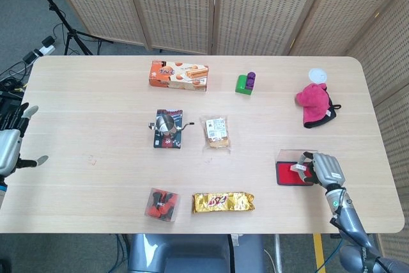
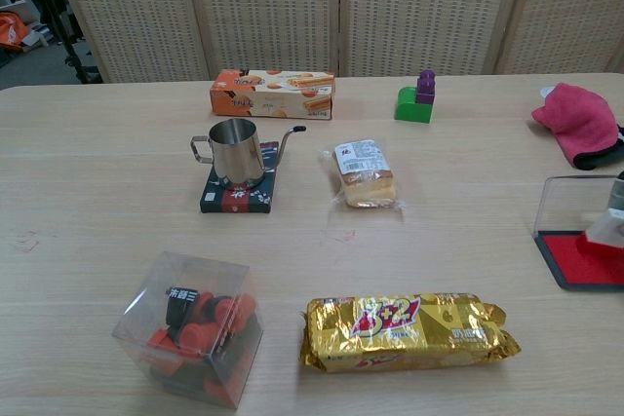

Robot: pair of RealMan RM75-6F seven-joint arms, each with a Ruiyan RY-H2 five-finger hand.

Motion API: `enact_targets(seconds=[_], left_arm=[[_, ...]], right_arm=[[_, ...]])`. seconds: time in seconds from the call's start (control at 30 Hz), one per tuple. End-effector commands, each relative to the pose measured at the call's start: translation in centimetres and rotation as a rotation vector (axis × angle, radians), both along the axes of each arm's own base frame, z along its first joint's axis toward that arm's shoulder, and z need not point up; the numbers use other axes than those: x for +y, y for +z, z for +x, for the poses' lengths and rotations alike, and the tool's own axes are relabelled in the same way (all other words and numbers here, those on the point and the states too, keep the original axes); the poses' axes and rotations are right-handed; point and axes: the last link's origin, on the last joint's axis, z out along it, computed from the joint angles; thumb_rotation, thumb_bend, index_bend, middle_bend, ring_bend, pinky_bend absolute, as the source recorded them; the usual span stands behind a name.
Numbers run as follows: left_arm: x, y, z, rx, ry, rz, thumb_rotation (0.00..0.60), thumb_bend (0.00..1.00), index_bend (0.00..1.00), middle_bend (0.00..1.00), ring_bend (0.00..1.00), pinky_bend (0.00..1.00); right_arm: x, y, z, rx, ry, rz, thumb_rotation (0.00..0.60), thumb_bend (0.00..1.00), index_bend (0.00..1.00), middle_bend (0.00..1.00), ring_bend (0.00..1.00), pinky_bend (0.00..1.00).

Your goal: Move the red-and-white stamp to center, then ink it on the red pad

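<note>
The red-and-white stamp (image 1: pixel 298 169) stands on the red ink pad (image 1: pixel 284 173) near the table's right front. My right hand (image 1: pixel 324 169) grips it from the right side. In the chest view the stamp (image 2: pixel 604 233) shows at the right edge on the red pad (image 2: pixel 575 258), with the pad's clear lid (image 2: pixel 565 202) raised behind it; the hand itself is almost wholly cut off there. My left hand (image 1: pixel 9 146) hangs at the table's left edge, fingers apart and holding nothing.
A steel kettle on a coaster (image 1: pixel 168 126) and a wrapped cake (image 1: pixel 216 131) lie mid-table, a biscuit box (image 1: pixel 179 75) near the back edge. A gold snack pack (image 1: pixel 223 201) and a clear box (image 1: pixel 162 204) sit at the front. Green-purple blocks (image 1: pixel 245 82) and a pink cloth (image 1: pixel 314 103) are at the back right.
</note>
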Motion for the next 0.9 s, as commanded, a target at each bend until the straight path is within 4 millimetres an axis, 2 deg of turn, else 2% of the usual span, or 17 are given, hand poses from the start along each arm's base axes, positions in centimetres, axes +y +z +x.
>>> enact_targets(seconds=[0.03,0.23,0.6,0.77,0.9], left_arm=[[0.0,0.0,0.0,-0.001,0.0,0.0,0.6,0.08,0.0,0.0,0.0,0.0],[0.0,0.0,0.0,-0.001,0.002,-0.001,0.6,0.08,0.0,0.0,0.0,0.0],[0.0,0.0,0.0,-0.003,0.003,-0.001,0.6,0.08,0.0,0.0,0.0,0.0],[0.0,0.0,0.0,-0.003,0.003,-0.002,0.6,0.09,0.0,0.0,0.0,0.0],[-0.1,0.0,0.0,-0.003,0.002,-0.003,0.6,0.09,0.0,0.0,0.0,0.0]], right_arm=[[0.2,-0.2,-0.1,0.005,-0.001,0.008,0.6,0.57,0.58,0.92,1.0,1.0],[0.4,-0.9,-0.6,0.02,-0.01,0.029,0.6,0.57,0.58,0.92,1.0,1.0],[0.1,-0.4,-0.4,0.001,-0.016,0.007,0.6,0.57,0.58,0.92,1.0,1.0],[0.1,0.5,0.2,-0.024,-0.007,-0.009,0.6,0.57,0.58,0.92,1.0,1.0],[0.0,2.6,1.1,-0.051,0.016,-0.057,0.6,0.57,0.58,0.92,1.0,1.0]])
